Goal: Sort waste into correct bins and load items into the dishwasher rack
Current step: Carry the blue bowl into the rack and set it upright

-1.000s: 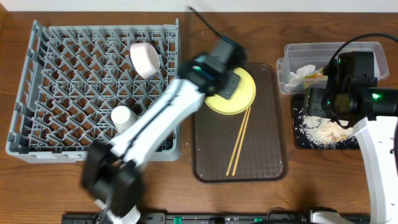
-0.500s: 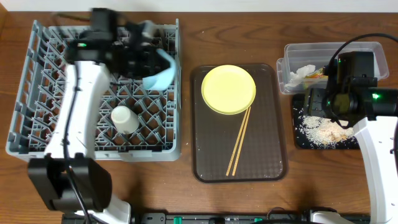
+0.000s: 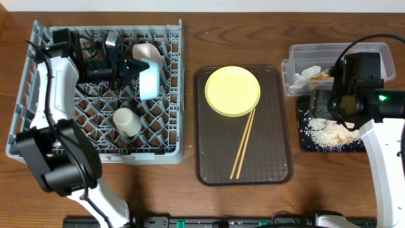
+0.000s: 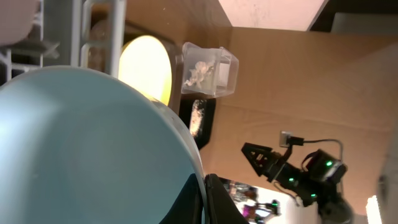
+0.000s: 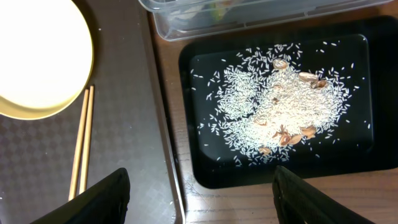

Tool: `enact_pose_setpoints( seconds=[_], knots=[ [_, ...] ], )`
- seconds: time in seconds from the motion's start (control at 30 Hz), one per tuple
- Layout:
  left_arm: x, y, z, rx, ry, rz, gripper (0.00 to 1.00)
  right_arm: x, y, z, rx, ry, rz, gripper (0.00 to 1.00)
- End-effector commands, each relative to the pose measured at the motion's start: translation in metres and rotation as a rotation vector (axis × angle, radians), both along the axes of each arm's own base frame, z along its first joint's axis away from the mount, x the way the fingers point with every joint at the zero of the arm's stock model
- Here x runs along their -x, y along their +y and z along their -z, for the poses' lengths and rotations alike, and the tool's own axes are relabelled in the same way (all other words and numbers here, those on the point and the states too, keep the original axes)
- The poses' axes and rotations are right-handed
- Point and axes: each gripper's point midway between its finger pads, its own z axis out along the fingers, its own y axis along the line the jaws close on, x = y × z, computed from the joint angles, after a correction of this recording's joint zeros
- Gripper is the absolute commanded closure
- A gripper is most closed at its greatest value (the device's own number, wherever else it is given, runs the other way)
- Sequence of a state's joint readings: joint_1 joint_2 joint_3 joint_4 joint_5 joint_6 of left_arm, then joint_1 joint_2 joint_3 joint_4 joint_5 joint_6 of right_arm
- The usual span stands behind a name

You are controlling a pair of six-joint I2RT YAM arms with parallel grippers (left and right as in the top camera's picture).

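Note:
My left gripper [image 3: 133, 66] reaches into the grey dishwasher rack [image 3: 95, 155], shut on the rim of the light blue bowl [image 3: 150, 79], which stands on edge among the pegs. In the left wrist view the bowl [image 4: 81, 143] fills the lower left of the frame, with the jaws [image 4: 205, 202] pinching its rim. A pinkish-white bowl [image 3: 144, 50] and a white cup [image 3: 126, 120] sit in the rack. The yellow plate [image 3: 232, 90] and chopsticks [image 3: 243, 142] lie on the brown tray [image 3: 278, 164]. My right gripper [image 5: 200, 183] is open and empty above the black tray's [image 5: 205, 168] near edge.
The black tray [image 3: 305, 142] holds rice crumbs [image 5: 280, 106]. Behind it the clear tub [image 3: 373, 54] holds a white tissue [image 3: 308, 75] and a wrapper, partly hidden by the right arm. Bare wooden table lies in front of the rack and trays.
My left arm swung from the yellow plate leftward across to the rack, carrying the light blue bowl, which now stands beside the pinkish-white bowl. The right arm has not moved.

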State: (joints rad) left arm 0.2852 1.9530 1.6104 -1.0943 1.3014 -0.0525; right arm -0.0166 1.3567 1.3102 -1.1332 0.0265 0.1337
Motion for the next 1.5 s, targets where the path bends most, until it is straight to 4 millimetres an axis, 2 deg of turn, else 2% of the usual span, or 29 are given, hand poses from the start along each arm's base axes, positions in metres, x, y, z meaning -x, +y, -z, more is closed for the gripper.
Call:
enact_pose_setpoints(
  seconds=[0.0, 0.1, 0.27, 0.4, 0.5, 0.63, 0.73, 1.03, 1.23, 1.47],
  knots=[
    [-0.002, 0.006, 0.013, 0.066, 0.052, -0.019, 0.94, -0.002, -0.004, -0.007, 0.010, -0.019, 0.010, 0.29],
    [-0.002, 0.016, 0.034, 0.027, 0.103, -0.037, 0.94, -0.002, -0.004, -0.007, 0.010, -0.020, 0.011, 0.29],
    [0.004, 0.044, 0.070, -0.172, 0.179, -0.069, 0.94, -0.002, -0.004, -0.007, 0.010, -0.018, 0.010, 0.29],
    [0.008, 0.055, 0.077, -0.212, 0.203, -0.087, 0.94, -0.003, -0.004, -0.007, 0.010, -0.022, 0.010, 0.28],
    [0.007, 0.053, 0.072, -0.170, 0.222, -0.102, 0.94, -0.003, -0.004, -0.007, 0.010, -0.022, 0.010, 0.28],
    [-0.001, 0.040, 0.040, 0.028, 0.155, -0.103, 0.94, -0.002, -0.004, -0.007, 0.010, -0.020, 0.010, 0.28],
    [-0.004, 0.036, 0.024, 0.121, 0.124, -0.103, 0.94, -0.002, -0.004, -0.007, 0.010, -0.020, 0.010, 0.28],
    [0.001, 0.033, 0.022, 0.148, 0.184, -0.108, 0.94, -0.003, -0.004, -0.007, 0.010, -0.020, 0.011, 0.28],
    [0.001, 0.029, 0.005, 0.256, 0.179, -0.113, 0.94, -0.002, -0.004, -0.007, 0.010, -0.020, 0.010, 0.29],
    [0.001, 0.021, 0.005, 0.253, 0.182, -0.093, 0.94, -0.002, -0.004, -0.007, 0.009, -0.020, 0.011, 0.29]
  ],
)
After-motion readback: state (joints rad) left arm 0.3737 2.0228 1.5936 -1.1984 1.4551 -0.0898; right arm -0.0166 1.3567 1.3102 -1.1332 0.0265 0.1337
